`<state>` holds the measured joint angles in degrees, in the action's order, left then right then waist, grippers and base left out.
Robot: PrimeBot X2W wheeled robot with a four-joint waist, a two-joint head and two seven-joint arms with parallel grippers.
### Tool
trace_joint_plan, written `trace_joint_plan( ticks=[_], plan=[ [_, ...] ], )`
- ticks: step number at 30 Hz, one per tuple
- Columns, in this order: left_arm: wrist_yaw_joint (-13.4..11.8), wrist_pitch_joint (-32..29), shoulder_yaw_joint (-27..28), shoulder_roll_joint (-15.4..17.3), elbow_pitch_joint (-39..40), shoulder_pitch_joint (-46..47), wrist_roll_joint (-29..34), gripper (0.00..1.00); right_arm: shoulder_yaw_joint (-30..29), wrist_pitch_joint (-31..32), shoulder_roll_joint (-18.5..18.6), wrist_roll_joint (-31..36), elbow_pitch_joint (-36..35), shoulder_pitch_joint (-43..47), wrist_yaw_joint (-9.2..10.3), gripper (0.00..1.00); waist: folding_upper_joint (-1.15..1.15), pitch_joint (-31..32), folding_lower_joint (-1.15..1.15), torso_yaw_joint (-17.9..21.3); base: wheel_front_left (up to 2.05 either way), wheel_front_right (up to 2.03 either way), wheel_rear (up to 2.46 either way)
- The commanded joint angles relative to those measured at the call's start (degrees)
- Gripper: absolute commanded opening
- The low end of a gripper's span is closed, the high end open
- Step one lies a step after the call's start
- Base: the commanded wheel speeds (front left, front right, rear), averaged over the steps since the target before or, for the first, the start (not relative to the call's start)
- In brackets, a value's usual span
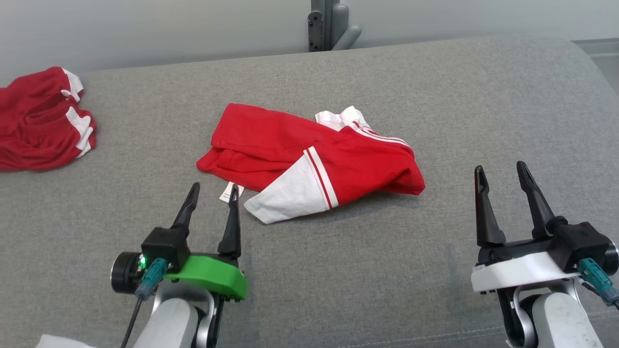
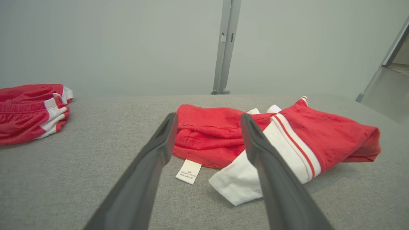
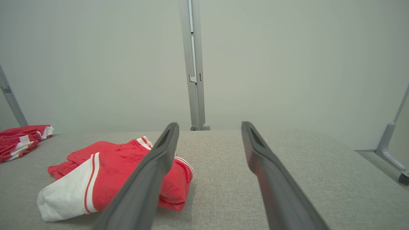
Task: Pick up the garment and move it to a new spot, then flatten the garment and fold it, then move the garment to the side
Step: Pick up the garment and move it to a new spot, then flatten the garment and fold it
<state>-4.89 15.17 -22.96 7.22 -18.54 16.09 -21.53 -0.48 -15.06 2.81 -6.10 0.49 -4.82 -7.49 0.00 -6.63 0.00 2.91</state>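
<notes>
A red garment [image 1: 309, 154] with white panels and stripes lies crumpled in the middle of the grey table [image 1: 435, 96]. Its white label pokes out at the near left. In the left wrist view the garment [image 2: 217, 137] lies just beyond the fingertips; in the right wrist view the garment [image 3: 111, 172] is at the lower left. My left gripper [image 1: 213, 192] stands open just short of the garment's near left edge, holding nothing. Off to the garment's right, my right gripper [image 1: 503, 173] is open and empty, apart from the cloth.
Another red and white garment [image 1: 41, 121] is bunched at the table's far left edge. A grey post [image 1: 329, 24] rises behind the table against a pale wall. Bare grey cloth surface spreads to the right and near side.
</notes>
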Motion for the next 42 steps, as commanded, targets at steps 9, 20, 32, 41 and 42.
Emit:
trace_joint_plan(
  ticks=[9, 20, 32, 41, 42],
  plan=[
    [1.04, -0.01, 9.53, -1.70, 6.67, -11.25, 3.31, 1.00, 1.15, -0.16, 0.14, 0.56, 1.10, 2.60, 0.00, 1.00, 0.00, 1.70, 0.00, -0.68, 0.00, 0.00, 0.00],
    [3.37, 0.00, 15.63, -3.58, 9.06, -15.66, 6.24, 1.00, 1.30, -0.17, 0.15, -0.52, 2.15, 3.19, 0.00, 1.00, 0.00, 2.69, 0.00, -0.19, 0.00, 0.00, 0.00],
    [4.86, -0.01, 17.34, -4.22, 8.09, -15.53, 7.89, 1.00, 1.64, -0.16, 0.14, -0.77, 2.90, 3.19, 0.00, 1.00, 0.00, 3.09, 0.00, -0.17, 0.00, 0.00, 0.00],
    [4.81, -0.01, 17.36, -4.32, 7.90, -15.39, 7.62, 1.00, 1.83, -0.16, 0.15, -0.88, 3.22, 3.33, 0.00, 1.00, 0.00, 3.54, 0.00, -0.39, 0.00, 0.00, 0.00],
    [4.70, -0.01, 17.26, -4.32, 7.93, -15.37, 7.47, 1.00, 1.86, -0.16, 0.15, -0.88, 3.22, 3.35, 0.00, 1.00, 0.00, 3.58, 0.00, -0.42, 0.00, 0.00, 0.00]
  ],
)
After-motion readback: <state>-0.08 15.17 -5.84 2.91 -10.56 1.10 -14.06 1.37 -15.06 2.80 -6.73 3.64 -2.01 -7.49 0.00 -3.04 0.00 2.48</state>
